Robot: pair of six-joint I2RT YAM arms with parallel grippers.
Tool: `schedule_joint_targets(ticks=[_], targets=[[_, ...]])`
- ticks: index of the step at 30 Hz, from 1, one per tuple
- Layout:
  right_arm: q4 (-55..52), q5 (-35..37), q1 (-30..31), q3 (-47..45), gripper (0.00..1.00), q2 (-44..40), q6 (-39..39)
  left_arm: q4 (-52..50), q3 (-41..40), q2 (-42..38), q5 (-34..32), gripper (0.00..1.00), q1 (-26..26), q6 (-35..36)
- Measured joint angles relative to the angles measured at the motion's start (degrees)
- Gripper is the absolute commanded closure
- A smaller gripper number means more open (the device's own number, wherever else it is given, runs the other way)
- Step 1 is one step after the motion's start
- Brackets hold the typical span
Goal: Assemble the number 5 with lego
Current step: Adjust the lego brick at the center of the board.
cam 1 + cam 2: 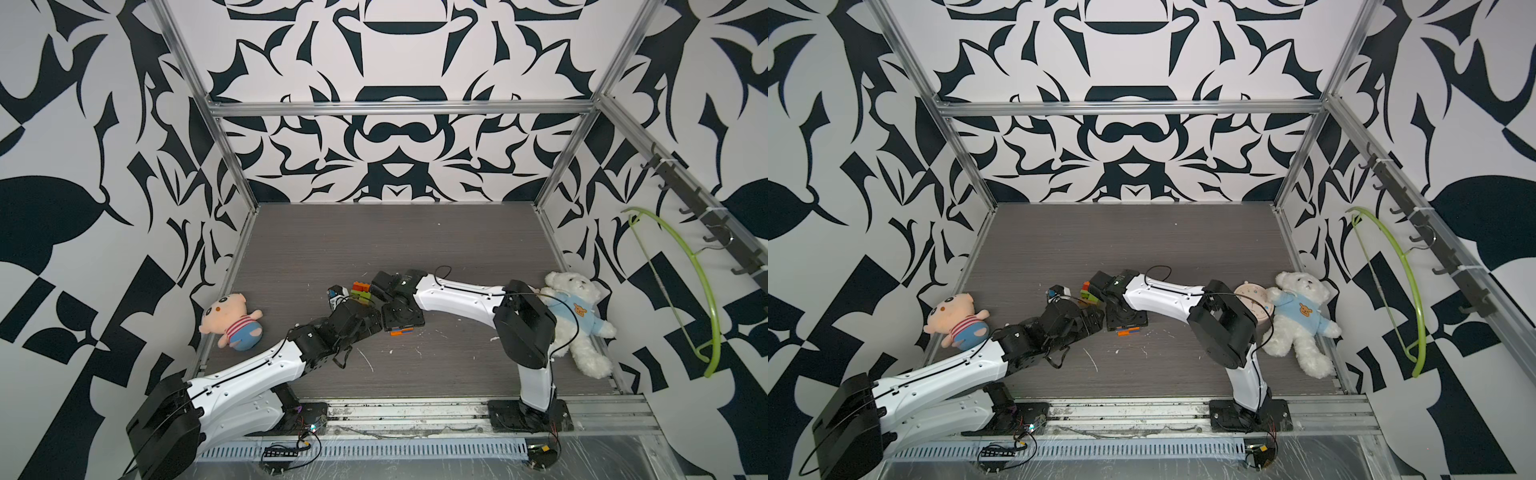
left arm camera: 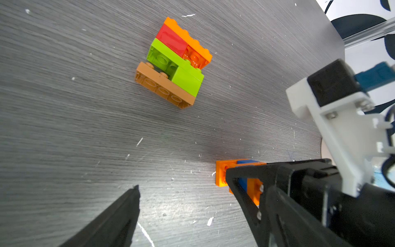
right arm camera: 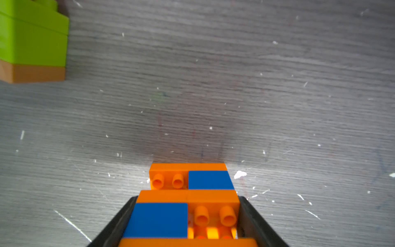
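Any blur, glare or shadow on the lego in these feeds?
Right wrist: orange-blue lego sharp at its far end, blurred nearest the lens, a soft shadow on the table beyond it. Left wrist: green-red stack crisp, a glare patch on the table. Both top views: evenly lit, but both pieces tiny and half hidden.

Walls (image 1: pixel 395 62): black-and-white swirl pattern
Floor (image 1: pixel 395 241): grey woodgrain, white scuffs
Frame (image 1: pixel 399 109): aluminium bars along the wall edges

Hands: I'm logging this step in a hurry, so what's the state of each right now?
Left hand: open, holding nothing.
Right hand: closed on the orange and blue lego piece.
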Motion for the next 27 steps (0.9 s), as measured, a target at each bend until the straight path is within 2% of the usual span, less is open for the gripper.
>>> schedule_joint_targets(ticks=[27], targets=[[1.7,-0.1,0.0,-1.7,0.36,-1.1,0.2,0.0,0.0,-1.0,0.0,0.01,0.0,-0.1]])
